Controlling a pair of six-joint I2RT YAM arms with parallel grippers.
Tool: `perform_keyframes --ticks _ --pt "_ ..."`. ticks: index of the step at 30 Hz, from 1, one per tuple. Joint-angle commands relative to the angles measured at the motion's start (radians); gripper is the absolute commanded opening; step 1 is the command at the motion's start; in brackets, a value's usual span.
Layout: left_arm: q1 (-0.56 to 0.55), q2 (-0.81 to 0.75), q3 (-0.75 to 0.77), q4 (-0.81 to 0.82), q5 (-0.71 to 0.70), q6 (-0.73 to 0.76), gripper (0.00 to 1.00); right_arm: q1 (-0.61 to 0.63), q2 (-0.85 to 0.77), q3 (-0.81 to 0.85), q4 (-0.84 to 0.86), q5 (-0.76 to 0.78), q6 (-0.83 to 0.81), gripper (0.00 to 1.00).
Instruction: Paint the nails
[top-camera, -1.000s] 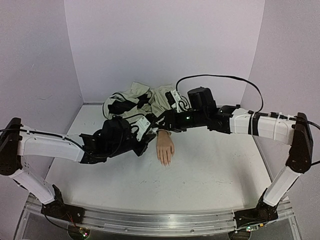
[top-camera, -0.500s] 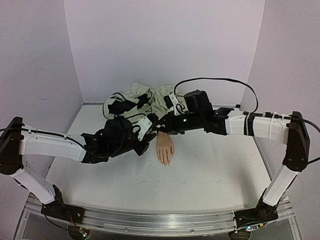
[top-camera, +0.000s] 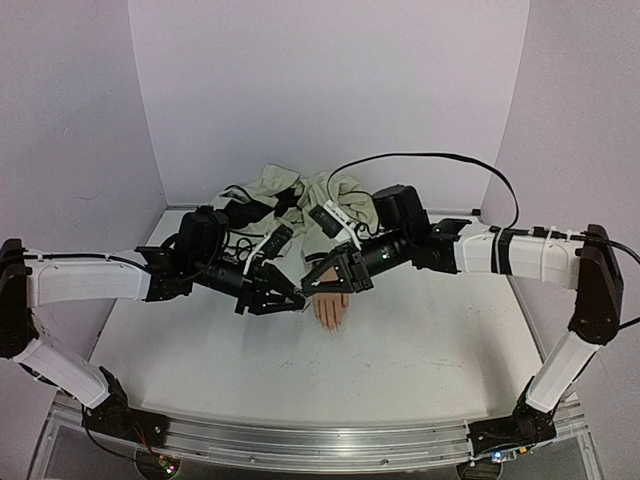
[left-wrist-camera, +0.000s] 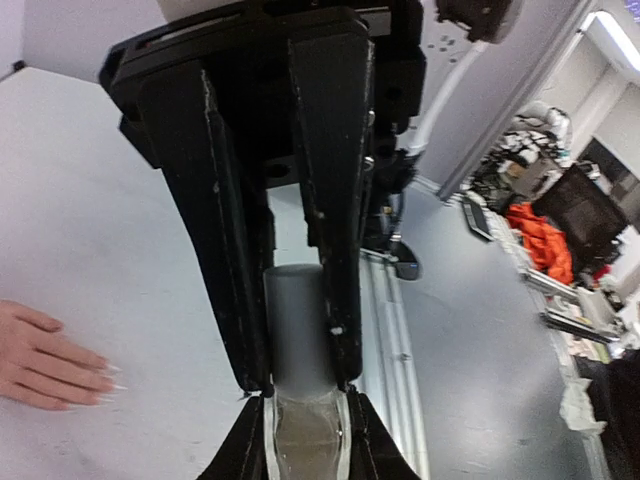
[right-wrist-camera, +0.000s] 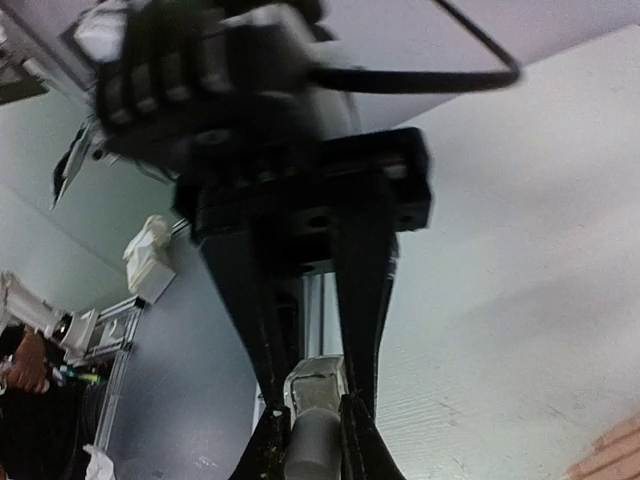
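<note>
Near the middle of the table (top-camera: 430, 340): the mannequin hand (top-camera: 331, 303), flat and palm down, fingers toward the near edge, with the nails (left-wrist-camera: 108, 385) pale at the fingertips. Behind its wrist, by the back wall, a crumpled cream sleeve (top-camera: 268, 185). Just beside the hand in the top view, 2 arms tip to tip above the table. In the left tool (left-wrist-camera: 300, 380), jaws narrow, the small white bottle clamped between the fingers. In the right tool (right-wrist-camera: 316, 400), jaws likewise narrow, a grey cap pinched, end-on to that bottle.
</note>
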Motion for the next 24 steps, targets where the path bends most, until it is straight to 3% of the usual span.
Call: perform_keyframes --ticks 1,4,5,8,11,13,19,21,24 --pt "-0.008 -0.039 0.064 0.134 0.336 -0.043 0.0 0.034 -0.048 0.014 0.067 -0.227 -0.084 0.0" --pt "-0.009 -0.056 0.041 0.134 0.118 -0.025 0.0 0.034 -0.08 0.012 0.07 -0.094 -0.069 0.01" --pt "-0.01 -0.065 0.03 0.134 0.029 -0.013 0.0 0.034 -0.094 0.012 0.069 -0.022 -0.054 0.12" --pt "-0.031 -0.103 -0.006 0.134 -0.283 0.029 0.0 0.034 -0.123 0.007 0.064 0.2 -0.002 0.56" --pt "-0.092 -0.127 -0.038 0.135 -0.58 0.147 0.0 0.033 -0.135 0.007 0.06 0.372 0.069 0.83" --pt "-0.136 -0.126 -0.042 0.137 -0.764 0.207 0.0 0.034 -0.131 0.011 0.066 0.41 0.123 0.97" --pt "-0.199 -0.079 -0.014 0.146 -1.049 0.268 0.0 0.034 -0.088 0.038 0.118 0.502 0.419 0.98" --pt "-0.205 -0.064 -0.006 0.15 -1.087 0.267 0.0 0.034 -0.074 0.053 0.112 0.536 0.438 0.98" --pt "-0.217 -0.032 0.014 0.151 -1.151 0.27 0.0 0.034 -0.068 0.049 0.105 0.56 0.439 0.9"
